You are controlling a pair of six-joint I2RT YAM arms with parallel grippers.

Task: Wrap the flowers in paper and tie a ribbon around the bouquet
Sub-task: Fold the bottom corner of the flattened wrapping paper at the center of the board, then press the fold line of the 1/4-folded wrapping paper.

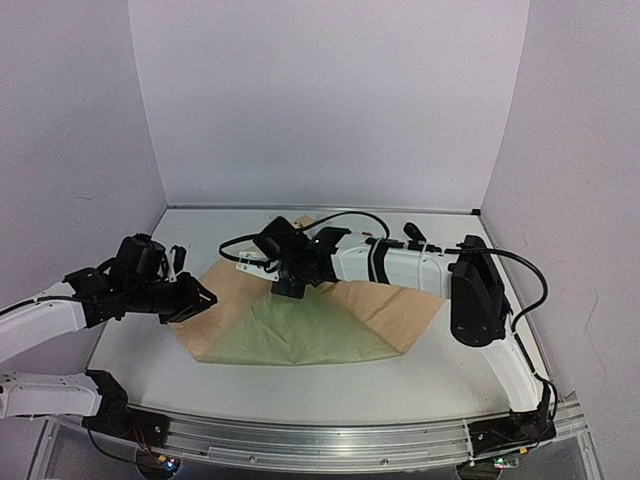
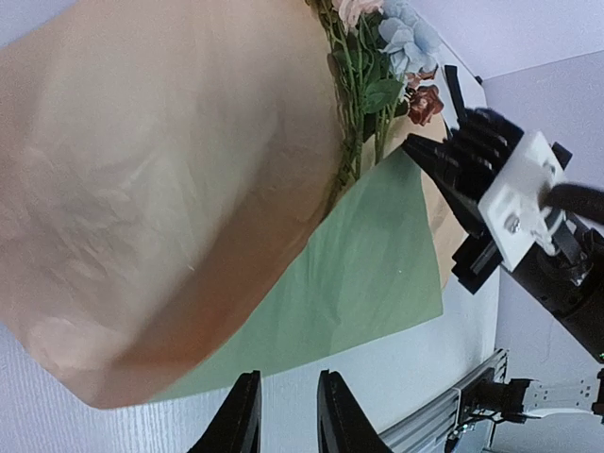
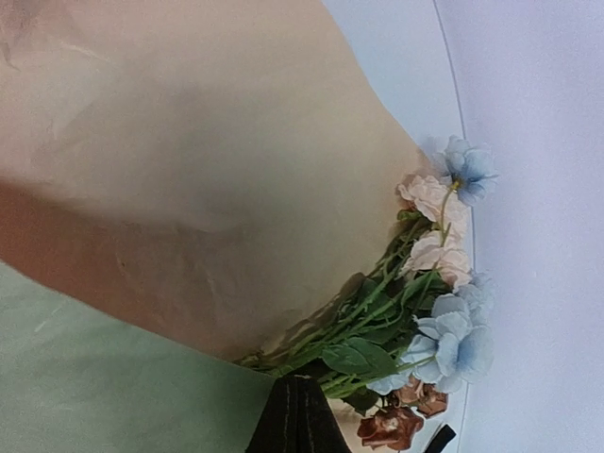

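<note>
Left gripper [image 2: 286, 377] first: we saw its two fingers standing narrowly apart at the bottom of the left wrist view, with white table [image 2: 38, 425] showing between them and nothing caught there. Their tips reached just to the lower edge of the paper [image 2: 170, 189], which filled the frame straight ahead of them, an olive-green flap folded over the tan face. In the top view this gripper sat at the sheet's left corner, so we judged the left arm the nearer one for taking that edge.

Beyond the flap lay the flowers [image 2: 363, 75]. Their long axis ran from the heads at the upper right of the left wrist view down along the fold, with the lower stems going under the green flap. Any fold from the left corner would have to travel across that axis, toward the right of the top view.

The right gripper [image 3: 297, 387] was pressed together, its dark tip at the upper corner of the green flap, beside the stems. Whether it held the flap or only bore on it, we could not tell.

The paper lay flat on a smooth white table. Pale walls [image 1: 330, 100] closed in three sides, and a metal rail [image 1: 330, 445] ran along the bottom of the top view.
</note>
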